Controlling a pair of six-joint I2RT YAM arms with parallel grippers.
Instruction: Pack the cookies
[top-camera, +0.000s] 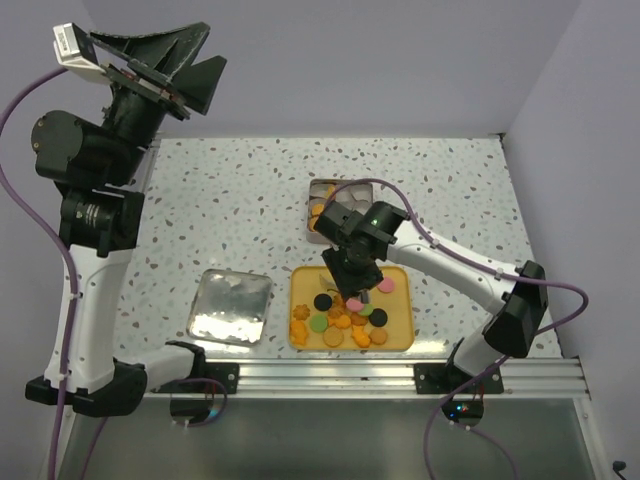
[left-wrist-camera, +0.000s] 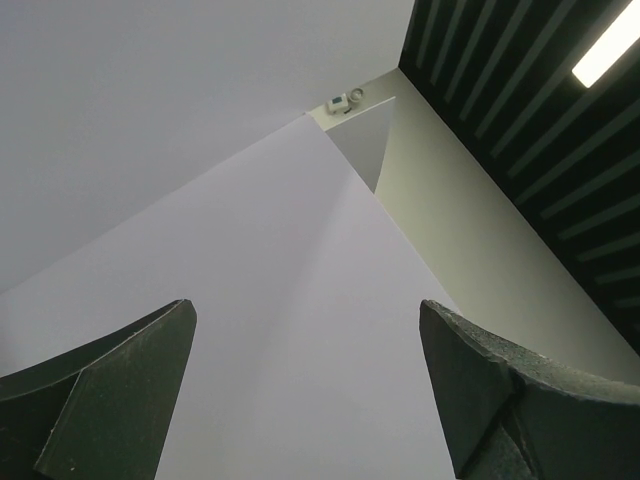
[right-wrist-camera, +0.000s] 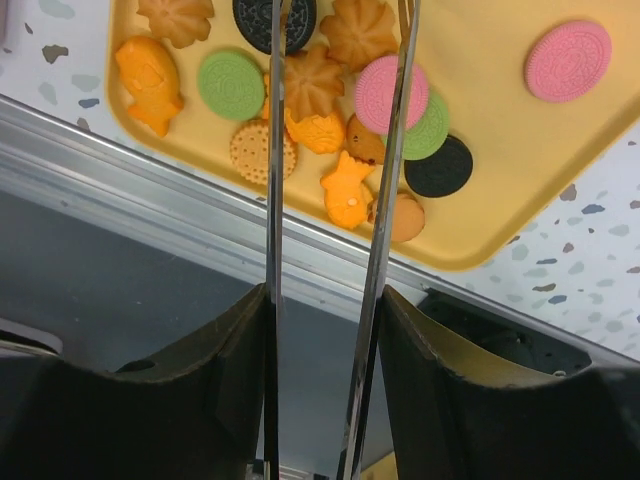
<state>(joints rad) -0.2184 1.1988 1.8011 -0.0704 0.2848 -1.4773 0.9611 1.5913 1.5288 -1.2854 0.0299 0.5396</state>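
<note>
The right tool (right-wrist-camera: 325, 295) grips thin metal tongs (right-wrist-camera: 274, 200), blades over the small orange, pink, green and black cookies (right-wrist-camera: 230, 85) lying in the yellow plastic tray (right-wrist-camera: 490, 140) on the speckled surface (top-camera: 230, 200). The left tool (left-wrist-camera: 307, 310) hangs high, jaws spread wide, facing the wall.

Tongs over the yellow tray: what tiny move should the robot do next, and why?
Probably lower the tongs and squeeze an orange flower cookie. The right gripper holds the tongs over the yellow tray, with that cookie showing between the blades. Their tips run out of the wrist view, so I cannot tell if anything is pinched yet. The tin behind already holds some cookies.
</note>
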